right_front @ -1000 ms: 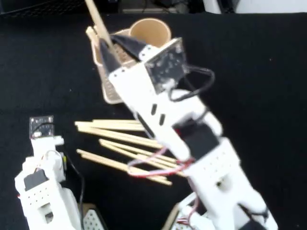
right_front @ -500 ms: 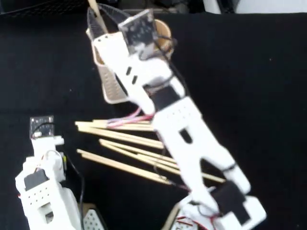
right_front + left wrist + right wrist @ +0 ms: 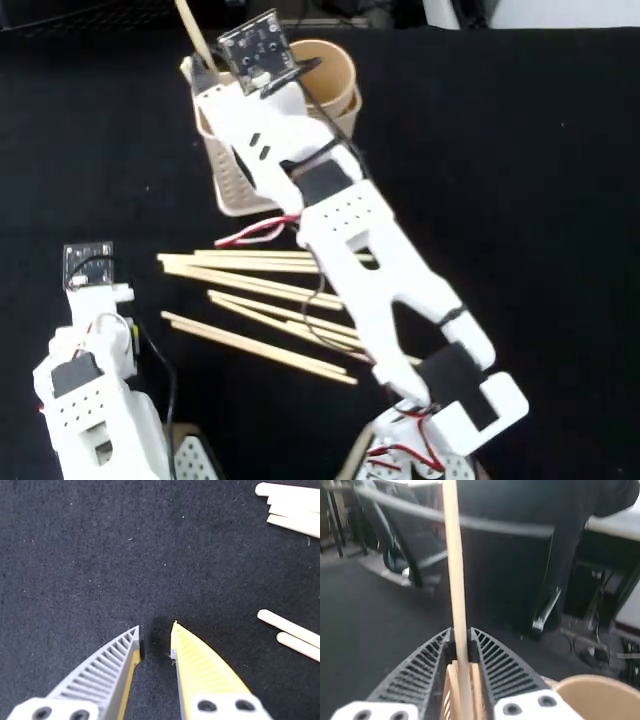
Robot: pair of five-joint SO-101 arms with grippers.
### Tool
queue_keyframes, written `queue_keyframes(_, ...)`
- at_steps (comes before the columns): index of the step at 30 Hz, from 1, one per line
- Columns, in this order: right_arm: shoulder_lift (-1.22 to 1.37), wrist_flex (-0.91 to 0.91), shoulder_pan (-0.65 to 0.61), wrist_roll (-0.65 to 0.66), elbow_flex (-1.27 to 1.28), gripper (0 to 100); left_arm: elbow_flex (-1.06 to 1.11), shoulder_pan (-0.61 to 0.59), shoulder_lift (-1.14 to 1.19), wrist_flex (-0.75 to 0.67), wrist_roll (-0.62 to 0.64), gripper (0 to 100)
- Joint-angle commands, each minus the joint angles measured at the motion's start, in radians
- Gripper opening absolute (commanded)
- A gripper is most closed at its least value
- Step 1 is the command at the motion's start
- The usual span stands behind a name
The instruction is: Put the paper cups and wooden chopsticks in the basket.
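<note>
— What has the right gripper (image 3: pixel 460 632) got?
— One wooden chopstick (image 3: pixel 454 565), clamped between its black ribbed fingers. It is pale, round, plain wood, and it sticks out past the fingertips. The lower end is down at the far left end of the basket (image 3: pixel 232 185).
— And the basket?
— Cream plastic with slotted walls, on the far side of the table, left of centre. A paper cup (image 3: pixel 338 72) sits at its far right corner, tan, with the open mouth up. I can't tell whether it is inside or just against the rim.
— Any more sticks?
— The loose chopsticks (image 3: pixel 230 262) lie flat in a fan on the cloth, nearer than the basket. They run partly under the right arm, with their ends pointing left.
— And the left gripper (image 3: pixel 155 629)?
— It hangs near left over the cloth. One finger is grey, one yellow, the tips slightly apart, just left of those stick ends.
— The surface?
— The table (image 3: pixel 530 200) has a black cloth flecked with lint. Beyond its far edge there is dark furniture, with cables on the floor.
</note>
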Motion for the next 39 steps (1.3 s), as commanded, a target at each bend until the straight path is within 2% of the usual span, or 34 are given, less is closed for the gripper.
queue_keyframes(1, -0.074, 0.064, 0.008, -0.003, -0.03, 7.4, -0.005, 0.007, -0.02, -0.017, -0.003, 12)
queue_keyframes(4, -0.114, 0.112, 0.006, -0.008, -0.031, 14.2, -0.005, 0.007, -0.02, -0.017, -0.003, 12)
queue_keyframes(12, -0.314, 0.272, 0.008, -0.003, -0.027, 10.0, -0.005, 0.007, -0.02, -0.017, -0.003, 12)
queue_keyframes(14, -0.392, 0.399, 0.008, -0.002, -0.025, 9.9, -0.005, 0.007, -0.02, -0.017, -0.003, 12)
queue_keyframes(19, -0.547, 0.873, 0.006, 0.0, -0.008, 9.9, -0.005, 0.007, -0.02, -0.017, -0.003, 12)
queue_keyframes(23, -0.582, 1.059, 0.009, 0.005, 0.145, 10.0, -0.005, 0.007, -0.02, -0.017, -0.003, 12)
queue_keyframes(26, -0.579, 1.033, 0.008, 0.104, 0.398, 13.6, -0.005, 0.007, -0.02, -0.015, -0.003, 12)
queue_keyframes(29, -0.581, 0.905, 0.006, 0.21, 0.642, 21.3, -0.005, 0.007, -0.02, -0.015, -0.003, 12)
queue_keyframes(31, -0.579, 0.818, 0.006, 0.279, 0.776, 21.4, -0.005, 0.007, -0.02, -0.015, -0.003, 12)
queue_keyframes(34, -0.579, 0.761, 0.005, 0.365, 0.905, 20.0, -0.005, 0.007, -0.02, -0.015, -0.003, 12)
queue_keyframes(39, -0.579, 0.801, 0.011, 0.486, 1.01, 19.8, -0.005, 0.007, -0.02, -0.015, -0.003, 12)
